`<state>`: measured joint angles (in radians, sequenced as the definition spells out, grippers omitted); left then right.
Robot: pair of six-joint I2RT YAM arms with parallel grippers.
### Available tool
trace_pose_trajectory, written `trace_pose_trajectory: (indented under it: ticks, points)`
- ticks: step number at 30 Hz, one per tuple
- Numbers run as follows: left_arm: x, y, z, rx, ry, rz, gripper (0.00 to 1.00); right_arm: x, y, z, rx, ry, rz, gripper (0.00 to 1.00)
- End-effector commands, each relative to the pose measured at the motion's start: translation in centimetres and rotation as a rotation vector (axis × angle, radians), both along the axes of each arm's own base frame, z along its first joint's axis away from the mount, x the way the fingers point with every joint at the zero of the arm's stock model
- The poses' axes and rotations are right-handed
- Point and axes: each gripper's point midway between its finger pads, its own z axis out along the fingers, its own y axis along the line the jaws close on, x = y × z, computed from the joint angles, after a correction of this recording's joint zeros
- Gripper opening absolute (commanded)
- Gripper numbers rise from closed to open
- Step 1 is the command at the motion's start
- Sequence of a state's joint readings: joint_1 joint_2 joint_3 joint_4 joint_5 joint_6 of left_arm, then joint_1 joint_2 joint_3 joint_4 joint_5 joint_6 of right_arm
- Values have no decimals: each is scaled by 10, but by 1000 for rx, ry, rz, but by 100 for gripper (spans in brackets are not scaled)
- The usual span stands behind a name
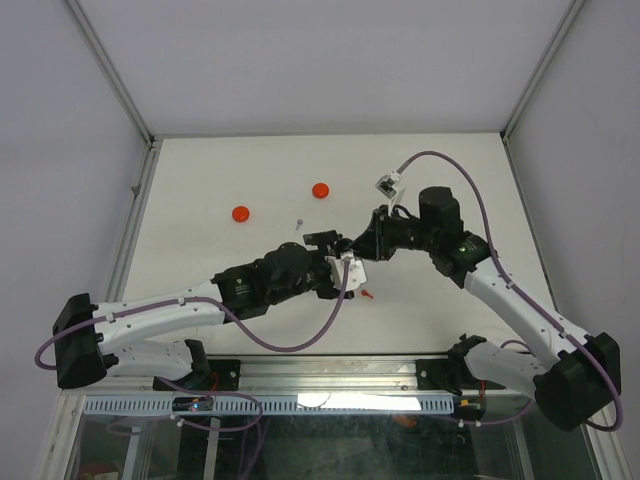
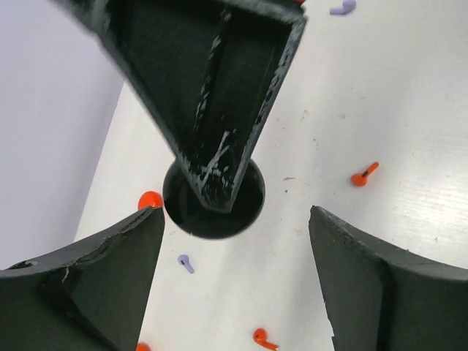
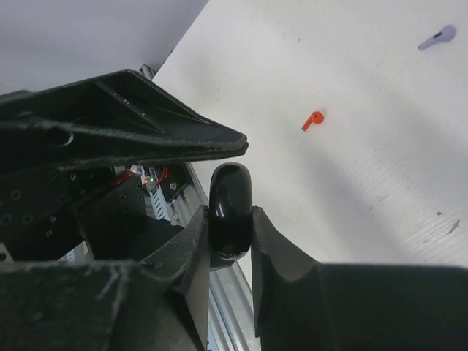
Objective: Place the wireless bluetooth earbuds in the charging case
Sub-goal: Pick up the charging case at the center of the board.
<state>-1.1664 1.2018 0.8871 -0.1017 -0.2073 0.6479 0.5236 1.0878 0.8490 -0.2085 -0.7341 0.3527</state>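
Pinching what looks like the black charging case (image 3: pixel 231 194) edge-on, the right hand (image 3: pixel 231 230) grips it firmly; the left hand (image 2: pixel 235 219) gapes empty. Nothing is inserted yet: a red earbud (image 1: pixel 368 294) and a lavender earbud (image 1: pixel 298 224) lie loose near the middle of the desk (image 1: pixel 450 180).

Looked like a robotics lab, a closed-in test cell. Walled by plain pale panels (image 1: pixel 300 60) on metal framing (image 1: pixel 110 68). Floored with a bare white tabletop (image 1: pixel 220 170). Fitted at the near edge with an aluminium rail (image 1: pixel 330 372) carrying a left arm (image 1: pixel 160 310) and a right arm (image 1: pixel 520 300), trailing purple cable (image 1: pixel 435 153). Beneath the rail, maybe electronics, too dim to tell.
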Motion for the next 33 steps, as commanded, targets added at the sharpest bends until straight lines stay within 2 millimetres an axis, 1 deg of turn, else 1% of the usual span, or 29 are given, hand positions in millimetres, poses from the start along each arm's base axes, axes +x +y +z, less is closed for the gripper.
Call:
trace_pose_trajectory:
  ticks: [1,4,9,11,12,13,15,17,21,26,28,31,33]
  points:
    - [-7,9,44,-284,69,79,82,5,1,46,106,-209,-17,0]
    - [-13,16,54,-433,131,97,81,3,0,55,155,-272,-17,0]
    - [-27,24,69,-655,274,46,78,-5,-2,73,230,-366,-1,0]
    - [-28,30,74,-733,334,16,78,-9,-2,79,259,-397,12,0]
    - [-24,35,76,-769,358,8,78,-11,-2,81,271,-408,23,0]
    - [-24,39,75,-799,393,-8,78,-14,-1,82,282,-413,35,0]
    - [-23,47,79,-863,452,-49,76,-18,-1,84,304,-420,52,0]
    - [-28,51,86,-914,493,-102,75,-23,0,87,331,-428,79,0]
    - [-33,50,93,-973,544,-153,74,-34,3,93,388,-443,142,0]
    - [-38,47,105,-1058,586,-232,72,-40,5,97,432,-459,188,0]
    - [-39,46,106,-1081,598,-253,71,-41,6,98,447,-458,197,0]
    - [-41,42,106,-1089,621,-284,67,-43,8,98,455,-448,220,0]
    - [-44,38,107,-1083,635,-310,63,-44,10,97,458,-441,234,0]
